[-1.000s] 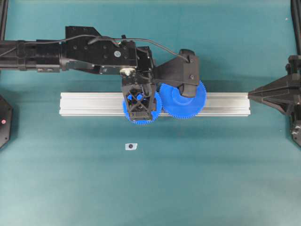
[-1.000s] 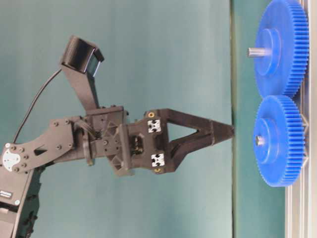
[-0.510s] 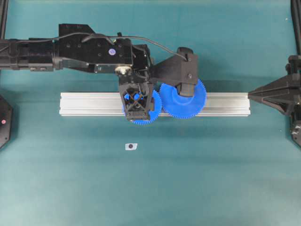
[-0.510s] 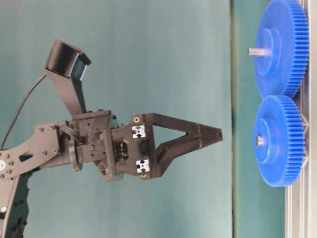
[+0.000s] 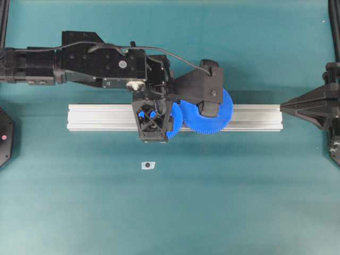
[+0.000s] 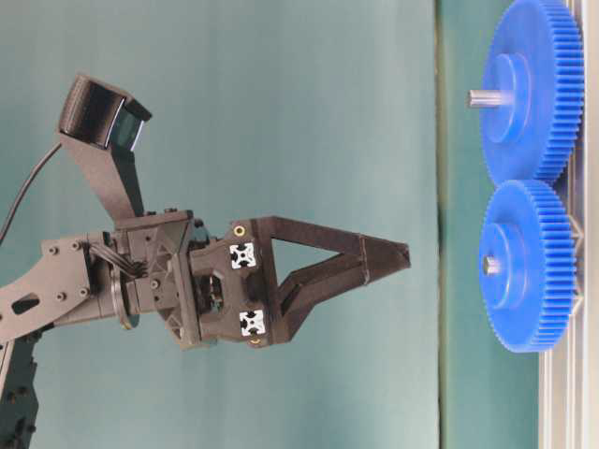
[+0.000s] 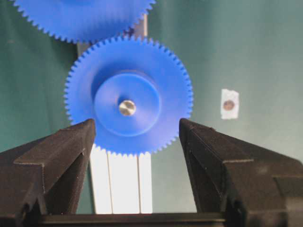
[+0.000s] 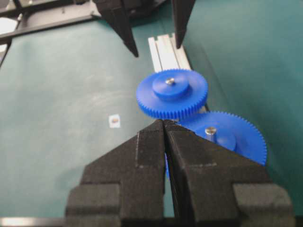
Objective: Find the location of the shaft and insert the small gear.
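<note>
Teal tabletop (image 5: 79,212), carrying one aluminium rail (image 5: 101,118) laid across its middle. Small gear (image 7: 129,94): bright blue, toothed, raised round hub with a silvery pin end at its centre; it sits on the rail, teeth meshing with the large gear (image 5: 218,114) beside it, whose longer grey pin stands out of its hub in the table-level view. In the overhead view most of the small gear is covered by the left gripper (image 5: 153,139) and only blue slivers show; the large gear is partly covered by the wrist camera housing. Left gripper: fingers (image 7: 71,142) spread wide, holding nothing, poised above the small gear and clear of it, with a gap visible in the table-level view; in the wrist view the gear sits framed between the two tips. Right gripper (image 8: 164,124): fingers pressed together, nothing between them, parked at the right edge of the tabletop, well apart from both gears; in the overhead view it is cut off by the frame edge. Shaft (image 5: 148,165): the silvery pin on the rail, its end showing at the small gear's centre; a flat mark lies alone on the bare tabletop in front of the rail, near the small gear but apart from it, showing only as a dark dot on a whitish patch.
</note>
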Available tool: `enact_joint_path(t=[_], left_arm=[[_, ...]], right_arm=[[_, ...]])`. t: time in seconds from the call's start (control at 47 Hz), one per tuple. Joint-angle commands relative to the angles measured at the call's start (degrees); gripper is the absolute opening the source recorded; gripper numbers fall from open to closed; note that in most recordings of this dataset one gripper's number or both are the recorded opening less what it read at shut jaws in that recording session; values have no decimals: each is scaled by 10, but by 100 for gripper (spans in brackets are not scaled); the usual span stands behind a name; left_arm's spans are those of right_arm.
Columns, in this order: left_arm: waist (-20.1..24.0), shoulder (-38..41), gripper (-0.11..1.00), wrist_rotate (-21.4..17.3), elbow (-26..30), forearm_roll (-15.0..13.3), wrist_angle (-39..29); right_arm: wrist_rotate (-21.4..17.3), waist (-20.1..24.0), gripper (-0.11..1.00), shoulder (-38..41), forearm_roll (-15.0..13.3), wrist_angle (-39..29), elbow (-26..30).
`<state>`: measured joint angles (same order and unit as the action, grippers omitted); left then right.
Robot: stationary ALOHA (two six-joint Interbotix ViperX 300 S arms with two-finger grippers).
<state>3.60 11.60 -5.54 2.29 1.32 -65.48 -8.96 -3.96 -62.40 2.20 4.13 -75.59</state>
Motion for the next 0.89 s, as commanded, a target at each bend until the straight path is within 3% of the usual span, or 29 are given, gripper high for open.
enact_joint_path(t=[0.0, 0.872], left_arm=[[-3, -25, 69, 0, 11, 2, 1], [-5, -21, 69, -1, 13, 2, -18]], right_arm=[[-4, -2, 5, 4, 0, 4, 5], [-4, -2, 5, 4, 0, 3, 5]])
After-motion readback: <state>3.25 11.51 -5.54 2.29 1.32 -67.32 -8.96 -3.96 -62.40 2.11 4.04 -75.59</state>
